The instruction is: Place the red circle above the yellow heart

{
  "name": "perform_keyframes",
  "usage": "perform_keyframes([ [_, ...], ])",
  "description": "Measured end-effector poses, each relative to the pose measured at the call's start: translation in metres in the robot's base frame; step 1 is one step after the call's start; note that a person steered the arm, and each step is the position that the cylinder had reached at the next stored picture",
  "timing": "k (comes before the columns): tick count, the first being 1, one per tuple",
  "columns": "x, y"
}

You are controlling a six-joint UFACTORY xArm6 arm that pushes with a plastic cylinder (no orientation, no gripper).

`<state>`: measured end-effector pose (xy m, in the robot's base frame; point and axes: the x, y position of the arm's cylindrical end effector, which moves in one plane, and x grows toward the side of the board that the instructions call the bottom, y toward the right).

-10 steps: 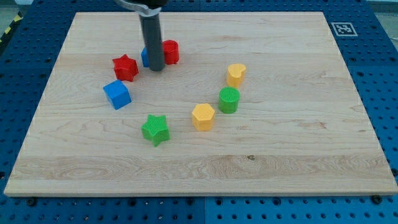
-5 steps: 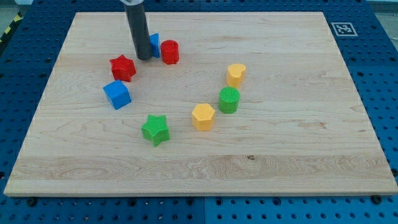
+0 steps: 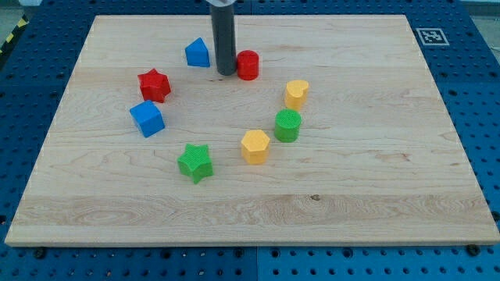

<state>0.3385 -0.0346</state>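
Progress: partway. Red circle [image 3: 248, 65] sits up and to the view's left of yellow heart [image 3: 296, 93], near but not yet directly above it. My tip [image 3: 226, 72] is touching the circle's left side, btwn it and the blue block [image 3: 198, 53]. No fingers on this rig, just the rod, so nothing to spread or pinch. Left to do, I'd say: nudge the circle further to the view's right over the heart. Rest of the bench [image 3: 375, 156] pieces are well apart from that path.
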Motion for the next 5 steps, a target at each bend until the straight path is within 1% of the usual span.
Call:
perform_keyframes([
  [3,0.000,0.063],
  [4,-0.002,0.057],
  [5,-0.025,0.028],
])
